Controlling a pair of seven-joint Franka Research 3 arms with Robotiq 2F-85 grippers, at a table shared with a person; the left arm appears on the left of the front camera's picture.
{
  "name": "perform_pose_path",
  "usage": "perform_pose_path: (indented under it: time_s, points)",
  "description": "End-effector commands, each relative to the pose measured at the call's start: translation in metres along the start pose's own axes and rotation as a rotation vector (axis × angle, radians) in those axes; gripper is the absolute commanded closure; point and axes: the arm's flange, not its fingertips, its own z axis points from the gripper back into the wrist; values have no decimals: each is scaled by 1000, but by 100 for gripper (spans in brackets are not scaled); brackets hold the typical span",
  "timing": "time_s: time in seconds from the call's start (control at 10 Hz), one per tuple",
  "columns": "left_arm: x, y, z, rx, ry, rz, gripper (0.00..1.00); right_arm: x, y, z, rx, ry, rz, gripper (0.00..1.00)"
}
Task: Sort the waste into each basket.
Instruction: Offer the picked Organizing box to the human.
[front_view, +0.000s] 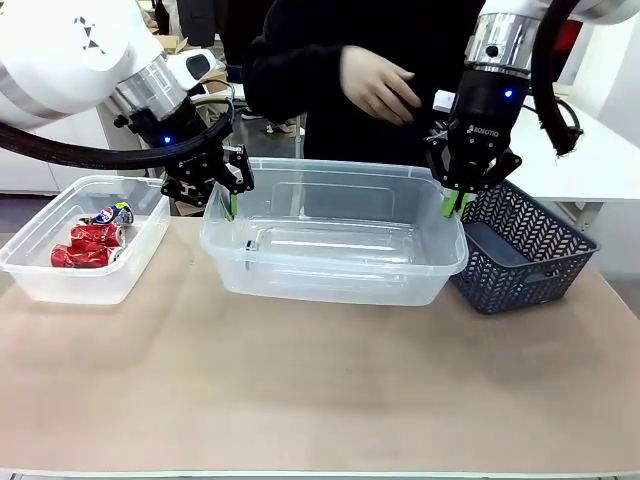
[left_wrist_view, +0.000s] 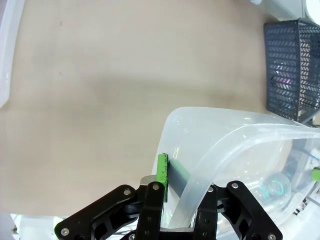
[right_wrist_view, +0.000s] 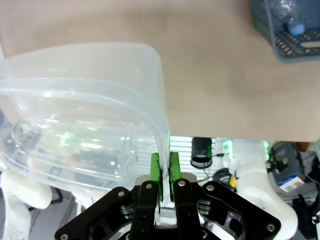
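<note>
Both grippers are clamped on the large clear tub's (front_view: 335, 235) rim: left gripper (front_view: 231, 204) at 9 o'clock, right gripper (front_view: 456, 204) at 3. A bottle (right_wrist_view: 75, 145) inside is seen blurred through the wall; cans (front_view: 92, 240) lie in the small tub (front_view: 85, 240) at 9 o'clock.

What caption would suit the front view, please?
Both grippers, left and right, grip the large clear tub by its rim.

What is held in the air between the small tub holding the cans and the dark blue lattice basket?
In the front view, the large clear tub is held in the air between the small tub and the blue basket. The left gripper and right gripper pinch its rim at opposite ends.
</note>
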Motion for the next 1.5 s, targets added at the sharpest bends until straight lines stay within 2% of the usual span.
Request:
perform_pose_path:
  time_s: [0.0,1.4]
  points:
    - [-1,-2,5,-13,-17,15,94,-1,2,-1,1,6,27,94]
    - [-1,-2,5,-13,-17,15,94,-1,2,-1,1,6,27,94]
